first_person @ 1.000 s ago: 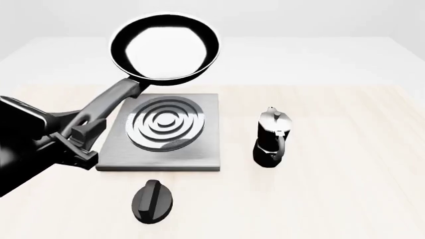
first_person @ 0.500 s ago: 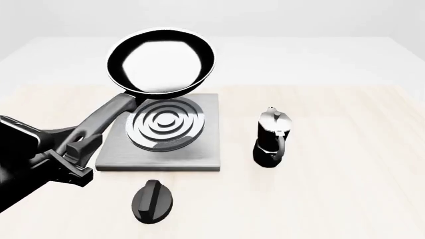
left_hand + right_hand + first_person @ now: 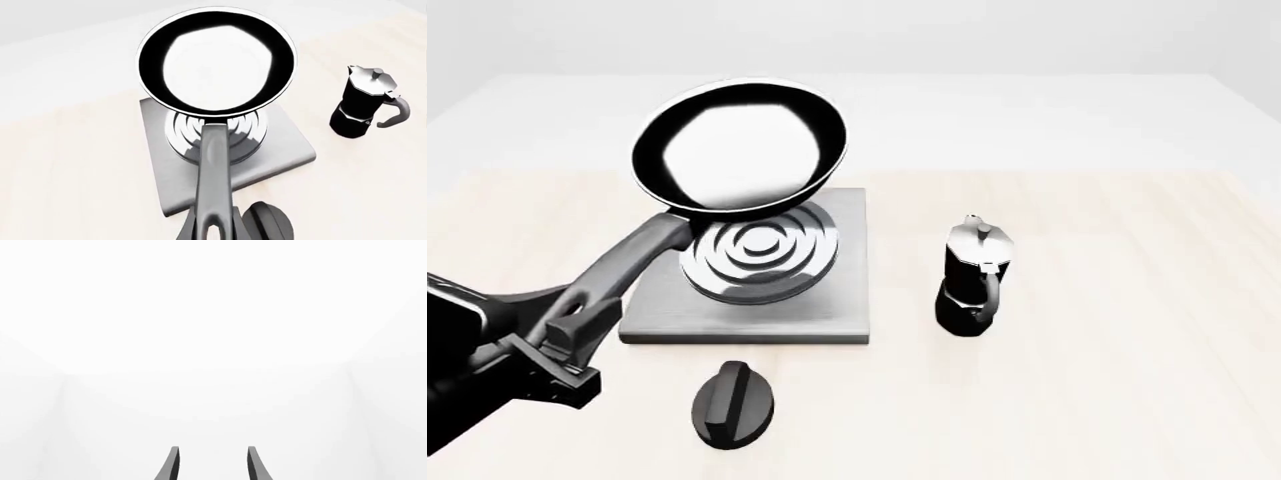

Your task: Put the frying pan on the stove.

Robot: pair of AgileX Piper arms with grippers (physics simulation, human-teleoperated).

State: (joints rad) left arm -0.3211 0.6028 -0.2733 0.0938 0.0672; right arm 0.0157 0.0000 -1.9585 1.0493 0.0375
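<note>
Front view, left to right: your left claw [image 3: 561, 335] is clamped on the end of the frying pan's long handle, low at the counter's [image 3: 1121, 380] near-left. The frying pan [image 3: 739, 148] is held in the air, tilted, its bowl above the far-left part of the stove [image 3: 827, 300] — not touching it. The stove lies flat on the counter, its silver rings [image 3: 758, 252] partly hidden by the pan. A black knob [image 3: 734, 402] lies just in front of the stove; a moka pot [image 3: 974, 275] stands upright to the stove's right, apart from it. Right wrist view: your right claw [image 3: 212, 465] shows two fingertips [image 3: 172, 465] spread apart, nothing between them — only pale blank background ahead.
</note>
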